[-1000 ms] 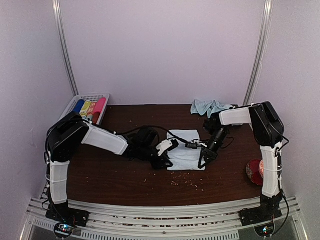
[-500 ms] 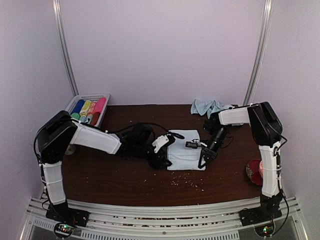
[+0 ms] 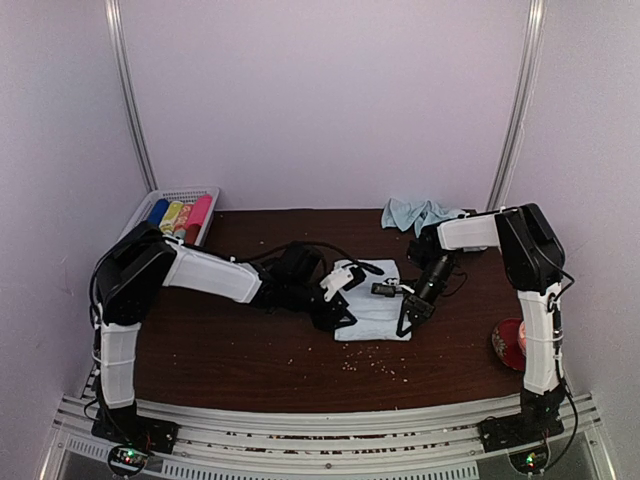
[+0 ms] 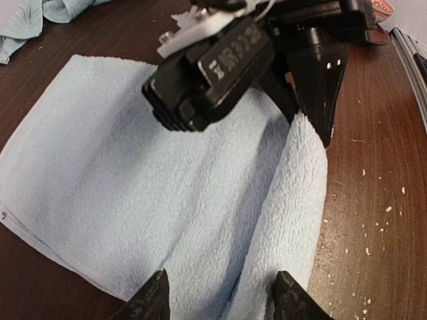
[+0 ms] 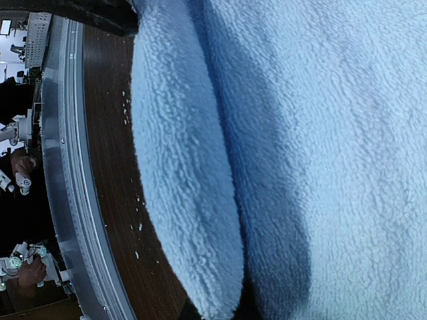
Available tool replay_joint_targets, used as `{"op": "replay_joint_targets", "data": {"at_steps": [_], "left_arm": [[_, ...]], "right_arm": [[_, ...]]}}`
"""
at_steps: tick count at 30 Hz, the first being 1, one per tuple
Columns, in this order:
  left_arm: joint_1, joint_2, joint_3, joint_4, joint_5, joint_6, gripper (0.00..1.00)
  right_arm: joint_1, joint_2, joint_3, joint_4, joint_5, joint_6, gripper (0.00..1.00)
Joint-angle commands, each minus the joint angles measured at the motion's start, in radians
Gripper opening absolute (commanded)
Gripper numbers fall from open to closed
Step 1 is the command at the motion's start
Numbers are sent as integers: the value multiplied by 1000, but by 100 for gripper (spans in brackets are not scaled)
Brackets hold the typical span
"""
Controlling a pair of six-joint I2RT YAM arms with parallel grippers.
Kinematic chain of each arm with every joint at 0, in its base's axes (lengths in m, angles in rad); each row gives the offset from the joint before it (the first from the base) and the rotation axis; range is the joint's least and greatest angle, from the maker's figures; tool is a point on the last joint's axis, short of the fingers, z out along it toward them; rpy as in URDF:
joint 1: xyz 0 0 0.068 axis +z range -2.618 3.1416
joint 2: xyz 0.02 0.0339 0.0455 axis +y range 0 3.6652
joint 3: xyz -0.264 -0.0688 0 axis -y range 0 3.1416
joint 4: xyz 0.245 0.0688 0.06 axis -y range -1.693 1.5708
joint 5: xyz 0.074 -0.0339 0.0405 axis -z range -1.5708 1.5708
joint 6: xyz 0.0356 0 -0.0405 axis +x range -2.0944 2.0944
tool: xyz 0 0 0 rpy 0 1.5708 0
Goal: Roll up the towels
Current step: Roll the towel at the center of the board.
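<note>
L gripper, back over pale-blue terry towel from 9 o'clock, half-open astride its 6 o'clock fold; R gripper clamps fold's 4 o'clock end; roll just starting.

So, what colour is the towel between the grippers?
Plain pale blue, unpatterned; the towel shows best from the left wrist.
</note>
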Motion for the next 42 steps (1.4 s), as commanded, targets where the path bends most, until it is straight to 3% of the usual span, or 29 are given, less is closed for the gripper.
{"op": "replay_joint_targets", "data": {"at_steps": [1, 9, 19, 26, 30, 35, 42], "left_arm": [[-2, 22, 22, -11, 23, 16, 52], [-2, 74, 52, -39, -41, 5, 39], [-3, 105, 63, -63, -60, -7, 31], [-3, 115, 72, -80, -67, -6, 30], [-2, 117, 74, -83, -76, -7, 30], [-3, 118, 76, -82, -75, -9, 30], [-2, 118, 73, -77, -69, -18, 30]], "right_arm": [[-17, 36, -6, 37, 84, 10, 3], [-20, 20, -8, 39, 82, 2, 8], [-26, -107, -16, 79, 96, -32, 39], [-36, -237, -74, 209, 156, -15, 41], [-37, -296, -121, 249, 96, -62, 34], [-29, -286, -119, 207, -57, -118, 13], [-26, -197, -95, 188, -130, -109, 4]]}}
